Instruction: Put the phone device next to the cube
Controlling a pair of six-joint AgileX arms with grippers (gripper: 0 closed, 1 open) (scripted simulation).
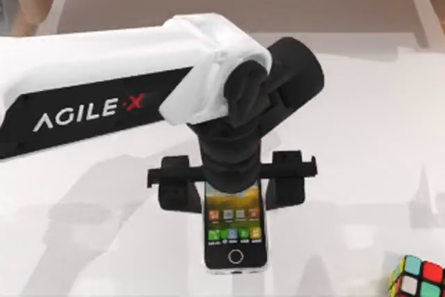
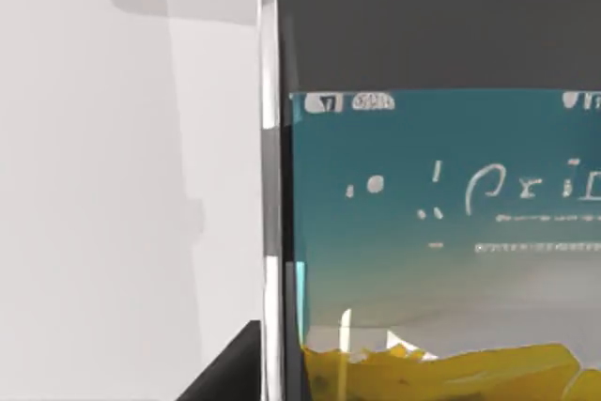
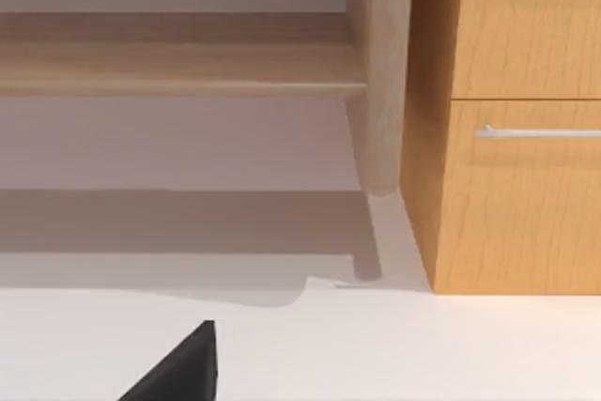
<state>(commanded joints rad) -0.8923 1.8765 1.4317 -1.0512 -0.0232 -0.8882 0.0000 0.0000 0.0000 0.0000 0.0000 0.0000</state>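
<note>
Top view: the left end effector (image 1: 233,189) straddles the phone device (image 1: 235,231), its 2 fingers apparently clamping the phone's sides (contact itself hidden). The cube (image 1: 418,277) lies well apart, toward the surface's (image 1: 361,144) right. Left wrist view: the phone's screen sits directly beneath. Right wrist view: a wooden cabinet (image 3: 512,119).

The phone device (image 1: 235,231) is showing a glossy glass face and a shiny, metal-looking edge band that is catching light in the left wrist view (image 2: 271,185). The left gripper (image 1: 233,187) is looking like matt black plastic, its arm shell (image 1: 104,60) smooth glossy white. The table (image 1: 361,137) is reading as smooth matt white. The cube (image 1: 418,277) is perhaps slick plastic. The cabinet (image 3: 516,119) is showing satin wood grain with a brushed-metal handle (image 3: 540,131).
</note>
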